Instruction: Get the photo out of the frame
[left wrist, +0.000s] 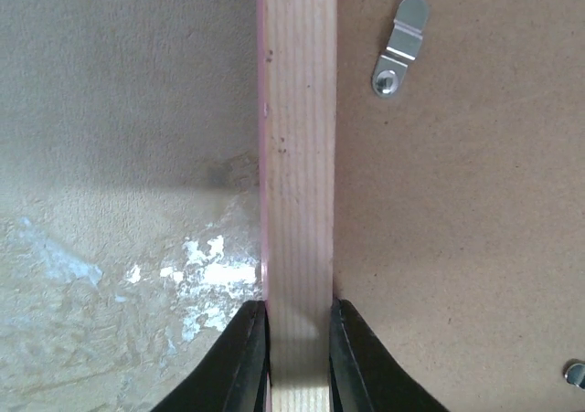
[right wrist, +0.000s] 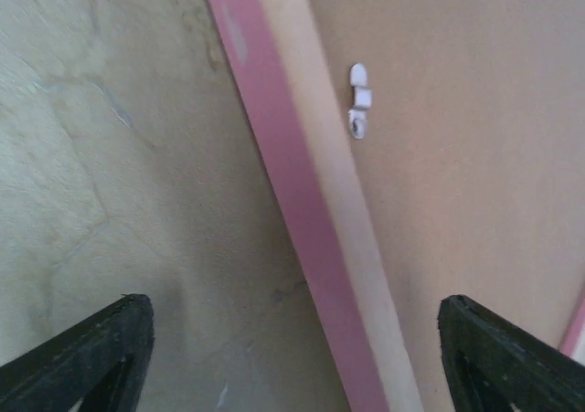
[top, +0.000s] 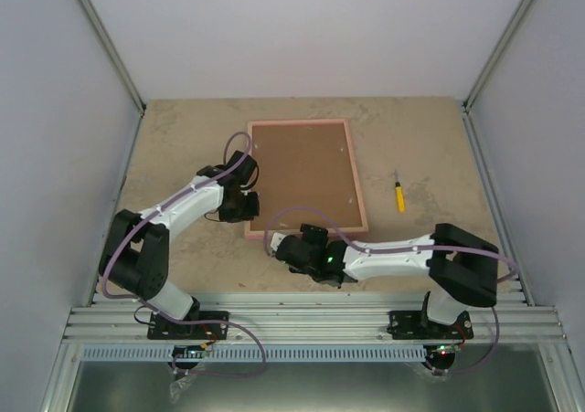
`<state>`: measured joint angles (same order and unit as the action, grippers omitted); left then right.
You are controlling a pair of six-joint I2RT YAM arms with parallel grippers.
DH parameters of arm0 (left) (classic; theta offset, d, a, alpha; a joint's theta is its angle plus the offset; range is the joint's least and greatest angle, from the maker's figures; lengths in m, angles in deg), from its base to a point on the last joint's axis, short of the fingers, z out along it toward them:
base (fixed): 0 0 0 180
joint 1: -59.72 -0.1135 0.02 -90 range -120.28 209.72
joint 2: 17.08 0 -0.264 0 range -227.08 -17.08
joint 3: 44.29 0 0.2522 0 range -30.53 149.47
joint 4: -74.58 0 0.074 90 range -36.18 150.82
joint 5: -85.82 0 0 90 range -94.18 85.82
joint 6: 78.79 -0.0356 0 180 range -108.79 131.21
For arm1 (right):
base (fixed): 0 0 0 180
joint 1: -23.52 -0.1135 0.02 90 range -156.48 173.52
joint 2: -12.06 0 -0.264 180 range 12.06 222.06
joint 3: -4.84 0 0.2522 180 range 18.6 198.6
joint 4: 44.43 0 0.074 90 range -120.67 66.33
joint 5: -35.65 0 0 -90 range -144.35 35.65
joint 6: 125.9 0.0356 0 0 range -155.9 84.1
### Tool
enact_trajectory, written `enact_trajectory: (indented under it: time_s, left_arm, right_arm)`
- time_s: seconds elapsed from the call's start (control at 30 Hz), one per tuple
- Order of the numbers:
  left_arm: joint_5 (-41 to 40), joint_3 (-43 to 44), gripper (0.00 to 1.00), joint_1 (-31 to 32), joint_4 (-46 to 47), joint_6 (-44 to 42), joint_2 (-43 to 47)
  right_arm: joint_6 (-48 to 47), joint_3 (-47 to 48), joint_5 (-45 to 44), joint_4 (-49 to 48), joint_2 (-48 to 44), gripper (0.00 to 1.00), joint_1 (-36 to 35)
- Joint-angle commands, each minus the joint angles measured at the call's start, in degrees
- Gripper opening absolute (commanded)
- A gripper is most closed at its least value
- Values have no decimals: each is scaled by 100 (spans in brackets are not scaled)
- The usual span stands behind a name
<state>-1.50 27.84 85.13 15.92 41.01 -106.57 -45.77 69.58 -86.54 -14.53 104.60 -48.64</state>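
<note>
The pink frame (top: 358, 170) lies face down on the table, its brown backing board (top: 304, 170) up. The photo is hidden beneath the board. My left gripper (top: 251, 193) is shut on the frame's left rail (left wrist: 297, 156), one finger on each side of the wood, as the left wrist view shows (left wrist: 298, 330). My right gripper (top: 283, 248) hangs open over the near-left part of the frame. In the right wrist view its fingers straddle the pink rail (right wrist: 302, 211) without touching it (right wrist: 294, 316). A metal clip (left wrist: 399, 47) and a white clip (right wrist: 358, 101) sit on the board.
A small yellow screwdriver (top: 399, 195) lies on the table right of the frame. Another clip (left wrist: 576, 373) shows at the edge of the left wrist view. White walls close in the table on both sides and at the back.
</note>
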Motion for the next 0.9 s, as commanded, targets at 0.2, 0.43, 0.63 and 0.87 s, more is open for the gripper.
enact_trajectory:
  time_s: [0.2, 0.43, 0.63, 0.87]
  left_arm:
    - [336, 388, 4, 12, -25, -61, 557]
    - [391, 398, 4, 17, -126, -91, 646]
    - [370, 354, 4, 17, -157, -107, 715]
    - [283, 275, 4, 16, -192, -108, 714]
  right_arm:
    - [-1731, -327, -2186, -2087, 835, 75, -248]
    - [-2765, -581, -2453, -3566, 1324, 69, -231]
    - [-3378, -631, -2576, -4320, 1469, 60, -117]
    - [-3671, -658, -2635, -4612, 1410, 42, -3]
